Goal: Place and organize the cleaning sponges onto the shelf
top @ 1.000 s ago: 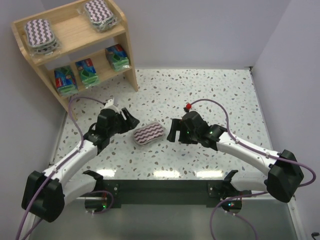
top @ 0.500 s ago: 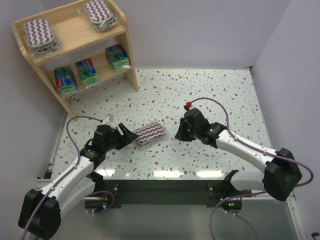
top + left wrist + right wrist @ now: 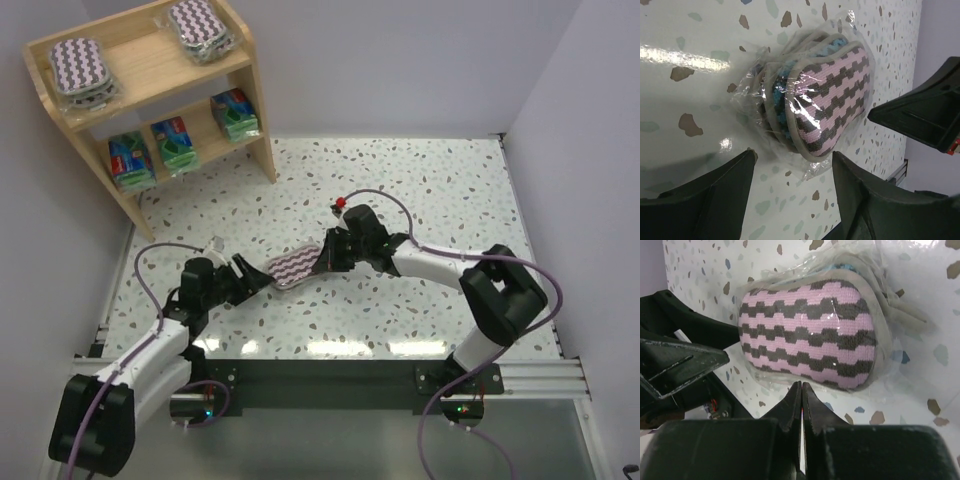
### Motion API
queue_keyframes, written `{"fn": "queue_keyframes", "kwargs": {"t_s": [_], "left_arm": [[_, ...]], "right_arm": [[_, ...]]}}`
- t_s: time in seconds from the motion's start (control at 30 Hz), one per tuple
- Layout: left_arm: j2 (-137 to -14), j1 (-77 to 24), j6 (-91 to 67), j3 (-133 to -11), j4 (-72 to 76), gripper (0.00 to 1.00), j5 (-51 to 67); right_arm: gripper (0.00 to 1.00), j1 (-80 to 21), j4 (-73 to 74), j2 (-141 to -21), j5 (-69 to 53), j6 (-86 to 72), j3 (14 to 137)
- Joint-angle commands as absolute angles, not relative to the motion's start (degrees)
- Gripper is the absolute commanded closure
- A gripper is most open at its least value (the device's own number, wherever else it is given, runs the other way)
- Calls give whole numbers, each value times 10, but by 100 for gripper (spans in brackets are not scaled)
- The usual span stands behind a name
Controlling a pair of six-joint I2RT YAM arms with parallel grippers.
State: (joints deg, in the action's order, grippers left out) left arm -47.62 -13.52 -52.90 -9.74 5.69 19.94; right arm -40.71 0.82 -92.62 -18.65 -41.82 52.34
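Noted one loose sponge pack (image 3: pixel 298 266) lying flat on the speckled bench (image 3: pixel 420 190), near the middle and well apart from the shelf (image 3: pixel 262 150) in the far left corner. Saw a rounded oblong pad, clear-wrapped and crinkled, striped in pink and dark maroon zigzags with a pale border, with a blue-edged layer showing underneath.

Found the left jaws spread with nothing between them, just short of the pack's near-left end, the pack lying beyond the tips rather than inside them. Found the right jaws clenched tight, tips pressed together right at the pack's right-hand edge. Could not tell whether pinching that edge or merely touching it.

On the shelf, counted a zigzag pack (image 3: pixel 82 62) at the left of the top board, a second zigzag pack (image 3: pixel 200 25) at the right, and three green-blue packs (image 3: pixel 178 143) side by side on the tier below.

Set against a second before: found the right jaws, then wide and standing off to the right, shut and brought in against the pack. Found the left jaws drawn back toward the near edge, spread much as before. Found the loose pack in about the same spot.
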Motion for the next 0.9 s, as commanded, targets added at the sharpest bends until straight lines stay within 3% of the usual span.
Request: {"fn": "queue_keyframes", "kwargs": {"t_s": [0.0, 0.37, 0.57, 0.87], "left_arm": [[-500, -133, -519, -87, 154, 32, 255], [-554, -127, -502, -75, 208, 31, 196], [-617, -127, -524, -79, 270, 31, 225], [-619, -139, -560, -70, 331, 30, 223]], "right_arm": [[100, -399, -81, -954, -229, -431, 547], [100, -381, -105, -1010, -222, -434, 535], [100, -380, -103, -1013, -226, -431, 532], [100, -380, -112, -1028, -241, -434, 540]]}}
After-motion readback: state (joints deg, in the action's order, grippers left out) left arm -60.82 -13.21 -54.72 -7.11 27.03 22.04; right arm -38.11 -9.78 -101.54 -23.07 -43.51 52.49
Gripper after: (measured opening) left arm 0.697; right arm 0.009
